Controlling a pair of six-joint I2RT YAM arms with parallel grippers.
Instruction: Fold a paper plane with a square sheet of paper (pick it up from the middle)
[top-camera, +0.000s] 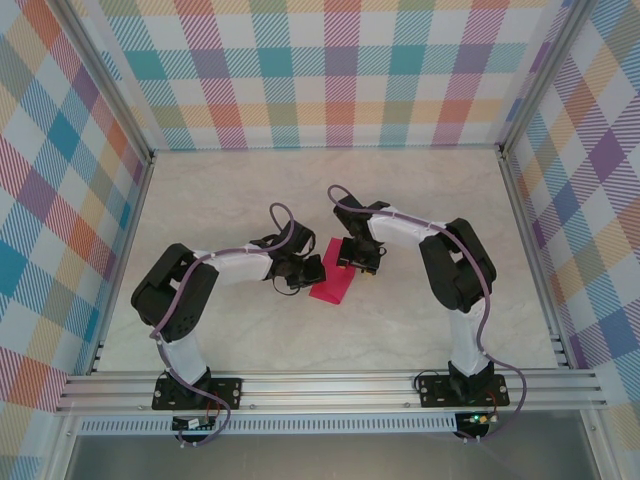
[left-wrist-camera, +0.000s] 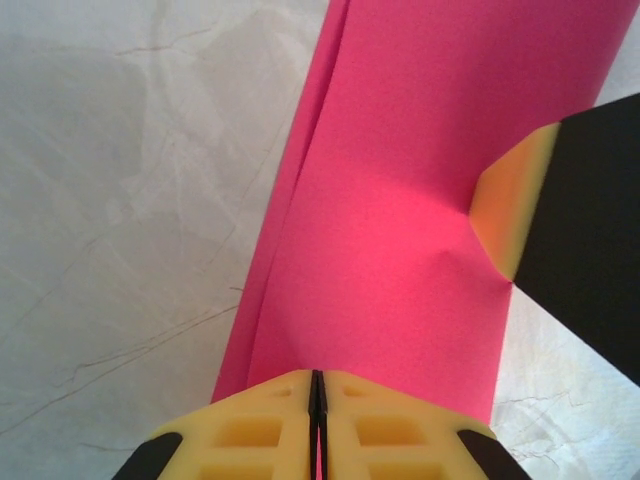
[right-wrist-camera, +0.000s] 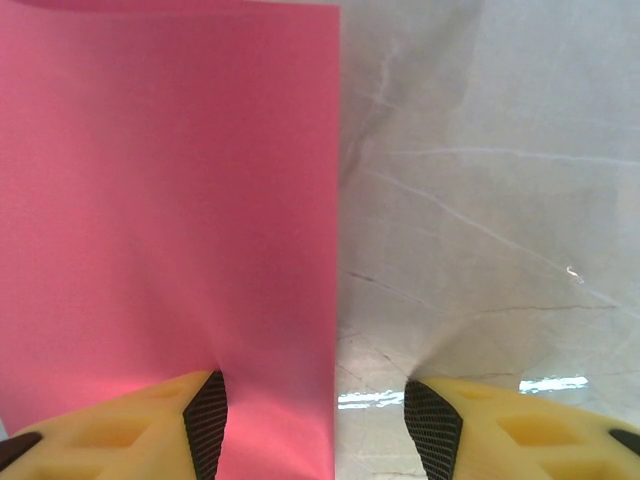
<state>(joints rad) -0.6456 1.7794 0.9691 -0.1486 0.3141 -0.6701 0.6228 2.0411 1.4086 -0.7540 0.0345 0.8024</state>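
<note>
1. Magenta-pink and thin, the sheet of paper (top-camera: 331, 283) lies near the middle of the pale marbled table (top-camera: 230, 200), between the 2 arms. It reads as a narrow rectangle. The left wrist view shows 2 layers along its left edge, so I judge it folded in half.
2. The left gripper (left-wrist-camera: 316, 405) has its jaws nearly closed with a pink sliver in the seam between them, but they are just over the near end of the sheet, not pinching it.
3. The right gripper (right-wrist-camera: 315, 425) has its jaws spread and holds nothing. 1 pad (right-wrist-camera: 150, 425) sits over the paper just inside its right edge, and the other sits over bare table. In the left wrist view, a yellow pad (left-wrist-camera: 505, 205) of this gripper touches the sheet's right edge.
4. Handling, as a judgement: the sheet is very light and limp, yet it keeps a crease. It will likely slide on the smooth table and buckle if shoved from an edge. Dents stay, so a light grip suits it.
5. The best hold is probably a pinch at an edge or along the fold, taking both layers together, while the other gripper presses flat to stop drift.
6. Whether the right pads press the paper or hover above it is hard to tell. The sheet runs out of frame in both wrist views, and from above the grippers cover parts of it.
</note>
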